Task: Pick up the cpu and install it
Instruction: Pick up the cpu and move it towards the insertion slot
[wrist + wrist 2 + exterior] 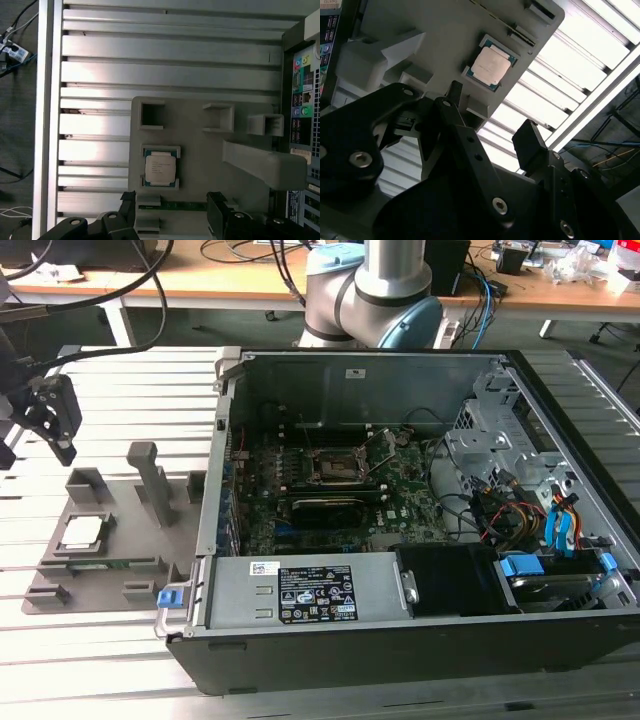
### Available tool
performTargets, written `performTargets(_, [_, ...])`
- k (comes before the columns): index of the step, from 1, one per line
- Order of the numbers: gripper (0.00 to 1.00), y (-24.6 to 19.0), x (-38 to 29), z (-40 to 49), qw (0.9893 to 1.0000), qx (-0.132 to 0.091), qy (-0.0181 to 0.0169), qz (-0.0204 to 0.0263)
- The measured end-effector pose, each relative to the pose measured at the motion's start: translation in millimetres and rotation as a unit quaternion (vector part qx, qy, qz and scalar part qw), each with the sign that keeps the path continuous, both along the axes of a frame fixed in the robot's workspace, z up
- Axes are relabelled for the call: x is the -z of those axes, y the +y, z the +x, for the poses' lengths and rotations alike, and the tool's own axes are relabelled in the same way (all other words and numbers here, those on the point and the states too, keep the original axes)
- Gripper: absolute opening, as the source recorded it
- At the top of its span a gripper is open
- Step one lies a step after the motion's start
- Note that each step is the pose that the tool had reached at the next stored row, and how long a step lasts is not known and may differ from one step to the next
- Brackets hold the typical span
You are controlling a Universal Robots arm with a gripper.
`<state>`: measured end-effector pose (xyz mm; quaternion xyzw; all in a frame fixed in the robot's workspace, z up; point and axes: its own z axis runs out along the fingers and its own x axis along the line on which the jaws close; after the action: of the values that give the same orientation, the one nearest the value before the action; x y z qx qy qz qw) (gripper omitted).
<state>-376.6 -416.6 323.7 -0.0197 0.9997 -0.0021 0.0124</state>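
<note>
The cpu is a small square chip with a silvery top. It lies flat in a recess of the grey holder plate at the exterior view's left, beside the open computer case. In both wrist views the cpu shows bare and untouched. My gripper hangs in the air above the plate's far left part, apart from the chip. Its black fingers stand wide apart, so the gripper is open and holds nothing. The black socket frame sits on the motherboard inside the case.
The case wall rises right next to the plate. Grey posts stand up from the plate, and a thin green memory stick lies in a slot beside the chip. The arm's base is behind the case. Everything rests on a slatted metal table.
</note>
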Motion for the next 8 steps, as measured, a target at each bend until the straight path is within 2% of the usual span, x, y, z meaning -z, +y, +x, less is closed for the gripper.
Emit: performTargets(8, [0.68, 0.0, 2.3, 1.9, 1.0, 0.0, 0.0001, 0.0])
